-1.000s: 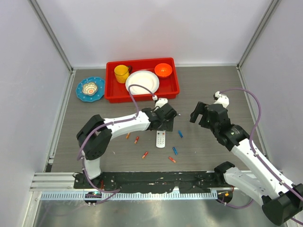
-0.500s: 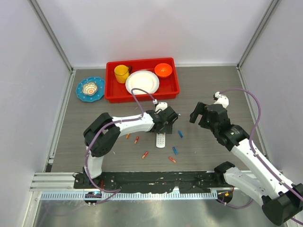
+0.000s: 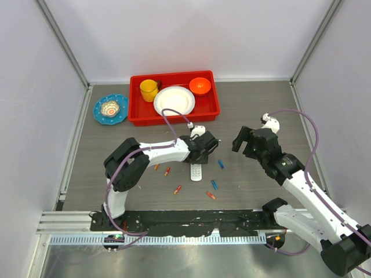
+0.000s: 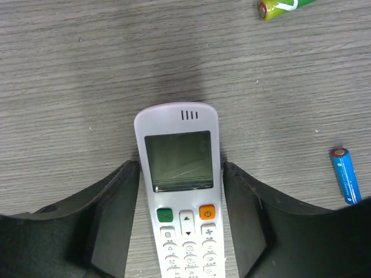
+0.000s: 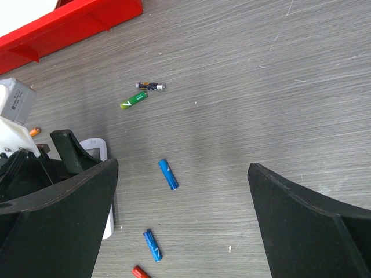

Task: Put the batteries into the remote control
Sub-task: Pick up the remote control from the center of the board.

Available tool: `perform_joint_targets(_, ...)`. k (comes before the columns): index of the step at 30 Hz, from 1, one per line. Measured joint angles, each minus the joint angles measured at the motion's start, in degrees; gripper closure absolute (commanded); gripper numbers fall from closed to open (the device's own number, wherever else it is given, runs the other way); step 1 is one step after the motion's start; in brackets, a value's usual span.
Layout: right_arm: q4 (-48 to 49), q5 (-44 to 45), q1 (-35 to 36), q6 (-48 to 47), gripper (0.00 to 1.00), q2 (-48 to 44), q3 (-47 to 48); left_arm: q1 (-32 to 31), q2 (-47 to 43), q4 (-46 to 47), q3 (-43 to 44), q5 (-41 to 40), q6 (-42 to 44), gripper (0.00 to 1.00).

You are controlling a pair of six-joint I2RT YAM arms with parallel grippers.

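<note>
The white remote control (image 3: 197,171) (image 4: 179,191) lies face up on the table, display and buttons showing. My left gripper (image 3: 198,160) (image 4: 181,168) is down over its display end, one finger against each long side, closing on it. Several batteries lie loose around it: blue ones (image 3: 221,164) (image 3: 214,185), red ones (image 3: 210,195) (image 3: 177,189) (image 3: 167,171) and an orange one (image 3: 156,166). A green battery (image 4: 278,7) (image 5: 133,99) lies beyond the remote's top. My right gripper (image 3: 240,141) (image 5: 182,168) hovers open to the right, above bare table, holding nothing.
A red tray (image 3: 174,120) at the back holds a yellow cup (image 3: 149,90), a white plate (image 3: 174,100) and an orange bowl (image 3: 199,86). A blue patterned plate (image 3: 111,109) sits left of it. A dark battery (image 5: 151,86) lies by the green one.
My left gripper has come down over the remote's top end and its jaws have narrowed onto the remote's sides. The right arm has not moved.
</note>
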Motion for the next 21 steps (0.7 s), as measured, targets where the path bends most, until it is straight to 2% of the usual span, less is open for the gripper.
perform_joint_targets(2, -0.04, -0.02, 0.00, 0.02, 0.00, -0.09, -0.26, -0.02, -0.02, 0.98, -0.33, 0.02, 0.04, 0.44)
perform_joint_targets(5, -0.11, 0.00, 0.00, 0.07, 0.01, -0.42, -0.63, -0.04, -0.28, 2.45, -1.01, 0.04, 0.07, 0.53)
perform_joint_targets(6, -0.24, 0.00, 0.00, 0.09, 0.00, -0.48, -0.63, -0.07, -0.42, 2.82, -1.20, 0.04, 0.02, 0.61)
perform_joint_targets(8, -0.48, 0.02, 0.00, 0.11, 0.00, -0.52, -0.63, -0.15, -0.76, 3.72, -1.81, 0.09, 0.11, 0.69)
perform_joint_targets(10, -0.79, -0.02, 0.00, 0.17, 0.01, -0.55, -0.63, -0.13, -1.44, 4.76, -2.75, 0.24, 0.00, 0.82)
perform_joint_targets(14, -1.29, -0.68, 0.00, 0.22, 0.00, -0.79, -0.55, -0.11, -5.07, 6.97, -6.73, 1.36, 0.00, 1.00)
perform_joint_targets(17, -1.11, -1.27, 0.00, 0.74, 0.00, -0.85, -0.39, 0.57, -11.54, 7.91, -10.97, 2.71, 0.26, 1.00)
perform_joint_targets(21, 2.05, -5.68, 0.00, 1.95, 0.00, -2.10, -0.66, 4.26, -27.19, 12.41, -18.32, 7.41, 0.48, 1.00)
